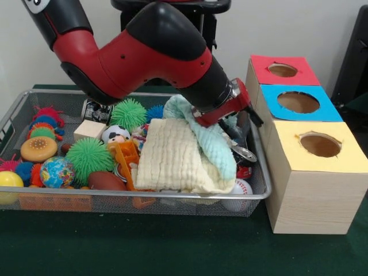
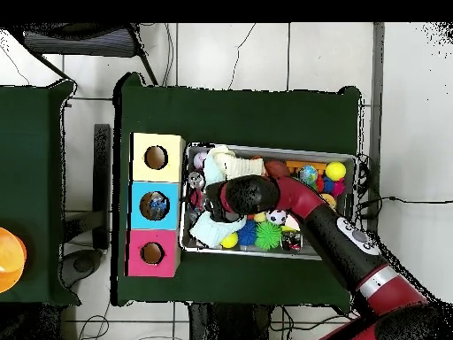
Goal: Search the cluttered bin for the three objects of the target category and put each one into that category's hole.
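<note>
The silver wire mesh bin (image 1: 172,197) sits on the green table, full of toys and cloths. My gripper (image 1: 240,133) is down inside its right end, next to the boxes, pushed in among a mint green cloth (image 1: 210,141) and dark items. One of its tips shows by the bin's right rim. A cream quilted cloth (image 1: 172,158) lies just left of it. In the overhead view the bin (image 2: 265,149) shows with my gripper (image 2: 205,199) at its left end. Three wooden boxes have holes in their tops: red (image 1: 282,70), blue (image 1: 299,102) and yellow (image 1: 319,145).
Two green spiky balls (image 1: 128,114) (image 1: 87,156), a globe ball (image 1: 56,171), a yellow ball (image 1: 8,181), a burger toy (image 1: 38,148), a brown football (image 1: 106,181), an orange toy (image 1: 126,158) and a baseball (image 1: 238,190) fill the bin. Something lies in the blue box's hole (image 2: 157,205).
</note>
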Tool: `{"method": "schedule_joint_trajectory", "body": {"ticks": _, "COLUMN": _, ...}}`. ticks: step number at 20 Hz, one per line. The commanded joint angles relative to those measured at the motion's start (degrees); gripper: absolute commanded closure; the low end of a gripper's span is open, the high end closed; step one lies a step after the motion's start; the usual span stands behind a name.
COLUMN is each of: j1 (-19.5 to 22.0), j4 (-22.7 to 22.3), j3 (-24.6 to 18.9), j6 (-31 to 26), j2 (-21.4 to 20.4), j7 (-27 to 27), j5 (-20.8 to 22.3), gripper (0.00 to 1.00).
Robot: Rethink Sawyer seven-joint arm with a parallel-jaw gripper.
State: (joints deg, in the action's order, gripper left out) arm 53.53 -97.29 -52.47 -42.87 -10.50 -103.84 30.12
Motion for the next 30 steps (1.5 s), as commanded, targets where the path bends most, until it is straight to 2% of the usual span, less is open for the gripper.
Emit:
{"method": "schedule_joint_trajectory", "body": {"ticks": 1, "j1": 2.35, "j4": -0.84, "j3": -3.32, "j6": 10.41, "j2": -1.55, "j7": 6.27, "j5": 3.6, "gripper": 0.0}}
{"method": "schedule_joint_trajectory", "body": {"ticks": 4, "j1": 1.96, "j4": -0.87, "j3": -2.75, "j6": 10.48, "j2": -3.32, "j7": 6.5, "j5": 3.38, "gripper": 0.0}}
{"method": "schedule_joint_trajectory", "body": {"ticks": 8, "j1": -0.2, "j4": 0.26, "j3": -0.24, "j6": 7.41, "j2": -5.24, "j7": 7.41, "j5": 3.79, "gripper": 0.0}}
{"method": "schedule_joint_trajectory", "body": {"ticks": 14, "j1": -4.98, "j4": 1.31, "j3": 7.45, "j6": -3.31, "j2": -8.23, "j7": 6.23, "j5": 3.14, "gripper": 0.0}}
{"method": "schedule_joint_trajectory", "body": {"ticks": 17, "j1": -5.72, "j4": 1.37, "j3": 8.39, "j6": -2.4, "j2": -8.88, "j7": 6.19, "j5": 3.85, "gripper": 0.0}}
{"method": "schedule_joint_trajectory", "body": {"ticks": 22, "j1": -7.97, "j4": 3.66, "j3": 11.6, "j6": -5.88, "j2": -8.51, "j7": 6.69, "j5": 4.2, "gripper": 0.0}}
{"method": "schedule_joint_trajectory", "body": {"ticks": 30, "j1": -8.91, "j4": 5.9, "j3": 13.34, "j6": -5.63, "j2": -9.76, "j7": 6.83, "j5": 4.85, "gripper": 0.0}}
